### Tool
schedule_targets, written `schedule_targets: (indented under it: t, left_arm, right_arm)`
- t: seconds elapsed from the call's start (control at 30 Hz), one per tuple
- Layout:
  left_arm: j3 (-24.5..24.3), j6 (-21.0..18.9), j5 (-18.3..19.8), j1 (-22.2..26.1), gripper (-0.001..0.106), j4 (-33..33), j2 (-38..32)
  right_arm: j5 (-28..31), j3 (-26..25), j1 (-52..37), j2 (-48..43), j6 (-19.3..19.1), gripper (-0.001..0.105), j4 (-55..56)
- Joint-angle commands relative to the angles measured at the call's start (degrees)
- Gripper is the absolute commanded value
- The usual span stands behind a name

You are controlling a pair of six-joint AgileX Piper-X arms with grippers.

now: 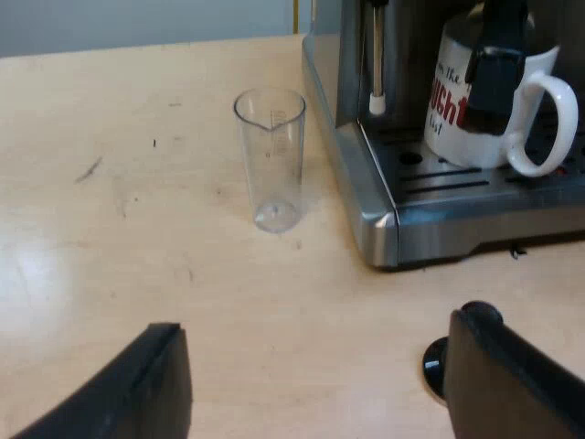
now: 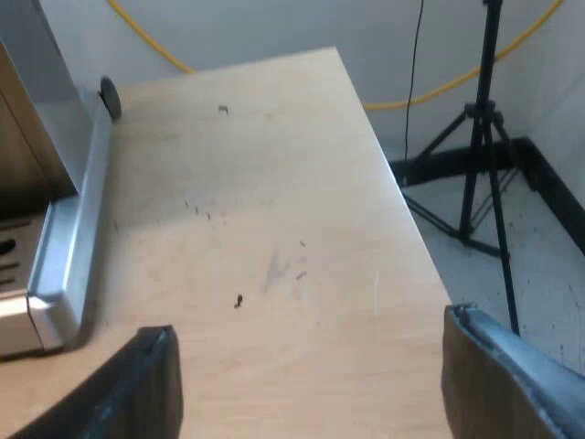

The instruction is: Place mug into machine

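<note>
Fingers spread and empty on both the left gripper (image 1: 315,375) and the right gripper (image 2: 309,375); the mug (image 1: 475,110) already sits on the drip tray (image 1: 475,178).
It stands upright behind the tray's front edge, long axis vertical, handle jutting along that edge away from the steam wand (image 1: 376,64). Placement looks done; any correcting nudge should press low on the body, sparing the handle and the measuring glass (image 1: 271,160) standing on the worktop (image 1: 137,229) beside the espresso machine (image 1: 356,174).

The left gripper (image 1: 320,334) holds its jaws spread wide apart and they are empty. The right gripper (image 2: 306,329) stands in the same way, jaws wide apart and gripping nothing. Both wrists are tilted so that the jaws point forward and down.
</note>
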Motion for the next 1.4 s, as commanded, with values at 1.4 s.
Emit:
schedule_targets:
  t: [1.4]
  left_arm:
    - [0.9,-0.4,-0.3,0.0,0.061,-0.5,-7.9]
  right_arm:
    - [-0.4,2.1,-0.1,-2.3,-0.1,0.062,0.9]
